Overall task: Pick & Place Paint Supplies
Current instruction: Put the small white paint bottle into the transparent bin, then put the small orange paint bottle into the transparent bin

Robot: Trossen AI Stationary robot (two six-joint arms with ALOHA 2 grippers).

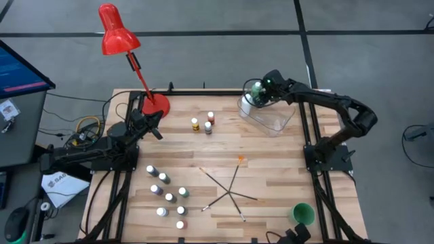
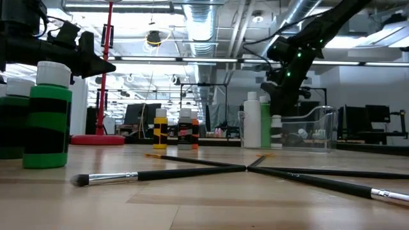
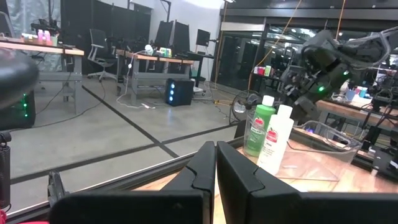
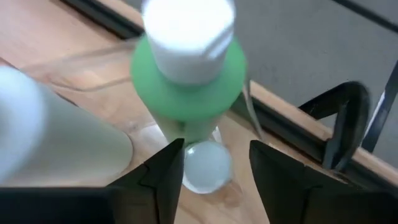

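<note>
Hovering right fingers parted | small bottle label hidden | green bottle

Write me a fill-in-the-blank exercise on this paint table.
1. The right gripper hangs over the clear ____ at the table's far right corner.
2. The tall green bottle stands next to a tall ____ bottle.
3. The lamp on the table is ____.
4. The left gripper's fingers are ____.

Missing words: tub; white; red; shut
</note>
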